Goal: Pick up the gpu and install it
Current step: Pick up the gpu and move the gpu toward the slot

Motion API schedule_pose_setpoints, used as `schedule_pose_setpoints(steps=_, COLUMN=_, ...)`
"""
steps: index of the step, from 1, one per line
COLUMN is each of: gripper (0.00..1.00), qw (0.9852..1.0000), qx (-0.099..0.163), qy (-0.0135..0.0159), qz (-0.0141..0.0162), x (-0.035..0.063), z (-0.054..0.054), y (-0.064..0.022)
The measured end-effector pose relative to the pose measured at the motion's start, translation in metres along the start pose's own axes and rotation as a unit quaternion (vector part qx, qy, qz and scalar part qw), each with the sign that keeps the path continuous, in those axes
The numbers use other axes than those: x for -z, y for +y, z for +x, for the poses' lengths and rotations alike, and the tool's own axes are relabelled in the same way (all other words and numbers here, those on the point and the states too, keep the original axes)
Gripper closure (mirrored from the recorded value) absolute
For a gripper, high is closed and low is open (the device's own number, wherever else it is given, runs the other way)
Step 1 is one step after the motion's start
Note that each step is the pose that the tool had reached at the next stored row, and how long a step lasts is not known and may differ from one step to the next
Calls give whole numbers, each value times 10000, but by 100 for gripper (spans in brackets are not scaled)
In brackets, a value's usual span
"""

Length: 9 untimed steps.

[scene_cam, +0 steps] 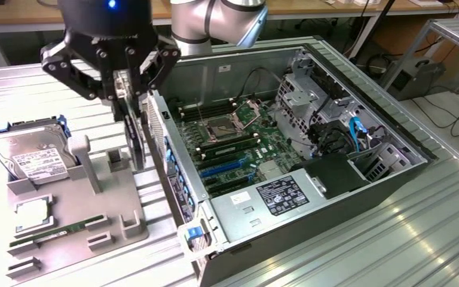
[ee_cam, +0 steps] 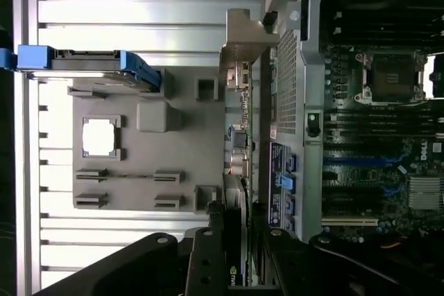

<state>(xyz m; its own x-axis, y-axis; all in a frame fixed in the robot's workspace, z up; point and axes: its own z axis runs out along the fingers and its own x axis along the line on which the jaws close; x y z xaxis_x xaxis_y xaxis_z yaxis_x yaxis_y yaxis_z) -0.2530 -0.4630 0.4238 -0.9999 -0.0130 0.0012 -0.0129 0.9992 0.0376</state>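
The gpu is clamped in the gripper (card on edge). It is held just beside the open case, seemingly clear of the grey fixture.

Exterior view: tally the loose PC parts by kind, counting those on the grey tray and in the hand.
gpu: 1, gripped in the hand
hard drive: 1, standing on the grey tray
processor chip: 1, on the tray
memory stick: 1, lying on the tray
Total: 4
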Motion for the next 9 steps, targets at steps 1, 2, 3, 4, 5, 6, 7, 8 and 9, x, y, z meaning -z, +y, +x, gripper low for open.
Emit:
schedule_pose_setpoints(steps=1, gripper=74, qw=10000, qx=0, qy=8, qz=0, x=48, z=-33, y=-10)
schedule_pose_setpoints(steps=2, gripper=74, qw=10000, qx=0, qy=17, qz=0, x=97, z=-69, y=-20)
schedule_pose_setpoints(steps=3, gripper=74, qw=10000, qx=-1, qy=25, qz=-1, x=143, z=-105, y=-28)
schedule_pose_setpoints(steps=4, gripper=74, qw=10000, qx=-1, qy=35, qz=-1, x=190, z=-144, y=-36)
schedule_pose_setpoints(steps=5, gripper=74, qw=10000, qx=-2, qy=55, qz=-1, x=280, z=-227, y=-50)
schedule_pose_setpoints(steps=6, gripper=74, qw=10000, qx=-3, qy=65, qz=-1, x=322, z=-269, y=-55)
schedule_pose_setpoints(steps=7, gripper=74, qw=10000, qx=-3, qy=78, qz=-2, x=365, z=-318, y=-58)
schedule_pose_setpoints(steps=8, gripper=74, qw=9999, qx=-4, qy=100, qz=-2, x=415, z=-394, y=-63)
schedule_pose_setpoints(steps=9, gripper=74, qw=9999, qx=-4, qy=114, qz=-3, x=433, z=-443, y=-65)
